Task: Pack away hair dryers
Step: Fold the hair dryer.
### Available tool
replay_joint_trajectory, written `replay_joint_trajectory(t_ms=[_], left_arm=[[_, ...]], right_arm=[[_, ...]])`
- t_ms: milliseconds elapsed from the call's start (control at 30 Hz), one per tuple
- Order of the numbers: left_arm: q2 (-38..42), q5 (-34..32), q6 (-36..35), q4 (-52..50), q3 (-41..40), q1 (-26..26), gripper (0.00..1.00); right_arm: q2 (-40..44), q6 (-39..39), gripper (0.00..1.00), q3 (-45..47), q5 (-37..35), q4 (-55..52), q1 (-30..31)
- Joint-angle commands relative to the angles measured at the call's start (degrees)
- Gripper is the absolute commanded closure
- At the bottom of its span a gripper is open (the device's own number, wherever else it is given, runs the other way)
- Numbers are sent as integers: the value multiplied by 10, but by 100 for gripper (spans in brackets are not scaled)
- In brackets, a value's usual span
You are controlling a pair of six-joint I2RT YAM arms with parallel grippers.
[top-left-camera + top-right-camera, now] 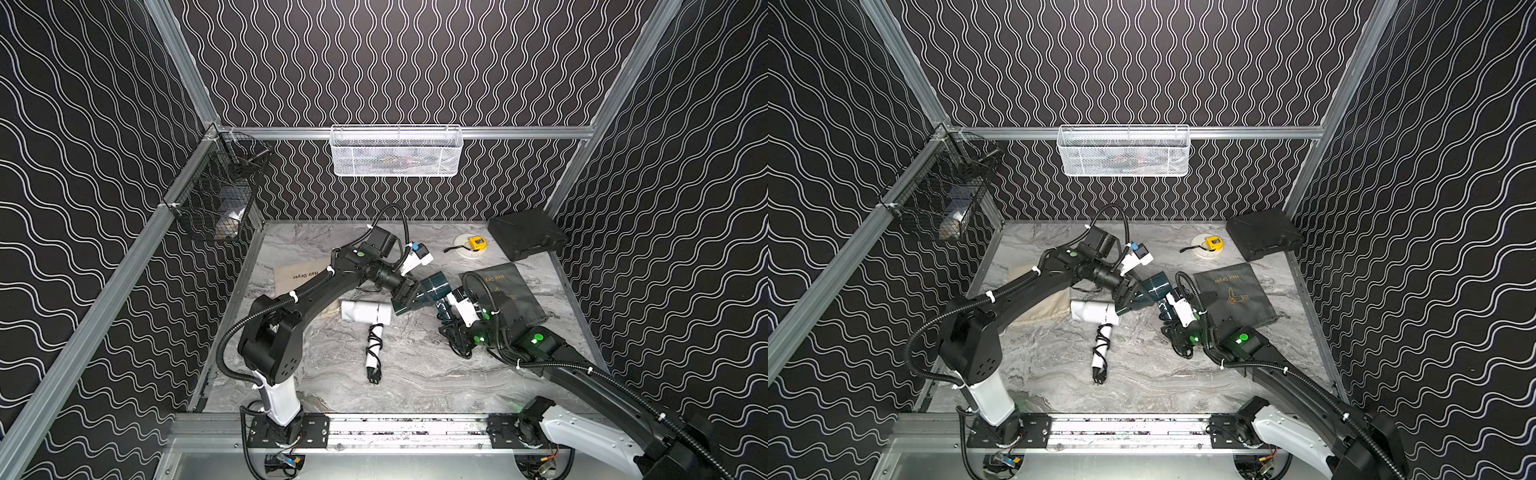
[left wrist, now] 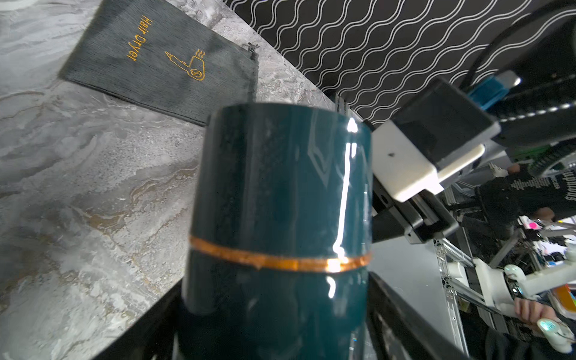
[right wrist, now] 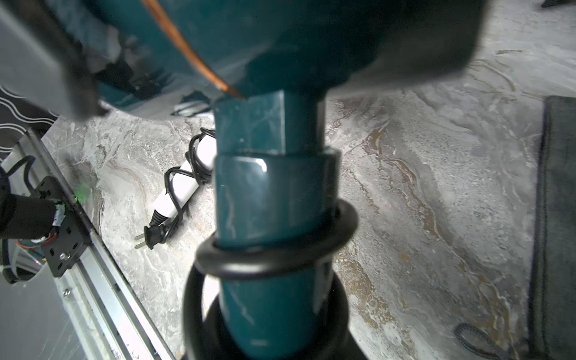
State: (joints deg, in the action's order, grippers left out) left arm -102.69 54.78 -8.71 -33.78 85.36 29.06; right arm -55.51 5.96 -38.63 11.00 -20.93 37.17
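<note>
Teal dryer (image 3: 274, 193) looms closest, handle clenched in right tool (image 1: 446, 314) above the desk (image 1: 415, 374), centre-right. Right wrist view, not left, catches white dryer (image 3: 180, 187). Left arm (image 1: 316, 286) stretches rightward, left tool (image 1: 409, 297) straddling the barrel, grip unclear.

teal dryer (image 2: 280, 187) — copper band (image 2: 280, 263) | white dryer (image 1: 368, 311) — black cord (image 1: 375, 343) | grey marble table (image 1: 415, 374)

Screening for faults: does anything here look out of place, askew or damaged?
The yellow tape measure, the white disc under it and the black case near the far edge of the table seem unrelated to packing dryers. The white dryer lies flat, cord wound; no spill or damage.
</note>
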Motion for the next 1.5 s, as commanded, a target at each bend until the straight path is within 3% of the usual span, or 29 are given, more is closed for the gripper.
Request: replay_joint_trajectory(t_ms=[0,167,267,367,533,733,867,1033,1467], left_arm=[[-7,56,-25,-11,5,2,22],[-14,90,-27,-18,5,10,41],[-9,94,-19,-7,-6,17,60],[7,107,26,51,-36,18,80],[49,91,149,206,-111,19,100],[104,28,377,508,-250,20,100],[123,-27,466,637,-314,29,100],[129,-73,499,687,-352,47,100],[143,-176,541,746,-406,77,100]], right_arm=[[-5,-26,100,-12,11,38,4],[3,-14,100,-13,9,59,6],[17,8,100,-4,15,89,6],[21,32,100,3,24,110,6],[29,100,100,19,20,154,6],[45,230,100,66,31,285,6],[36,310,100,89,38,376,6],[30,369,100,100,31,442,7],[-6,494,100,82,2,492,20]])
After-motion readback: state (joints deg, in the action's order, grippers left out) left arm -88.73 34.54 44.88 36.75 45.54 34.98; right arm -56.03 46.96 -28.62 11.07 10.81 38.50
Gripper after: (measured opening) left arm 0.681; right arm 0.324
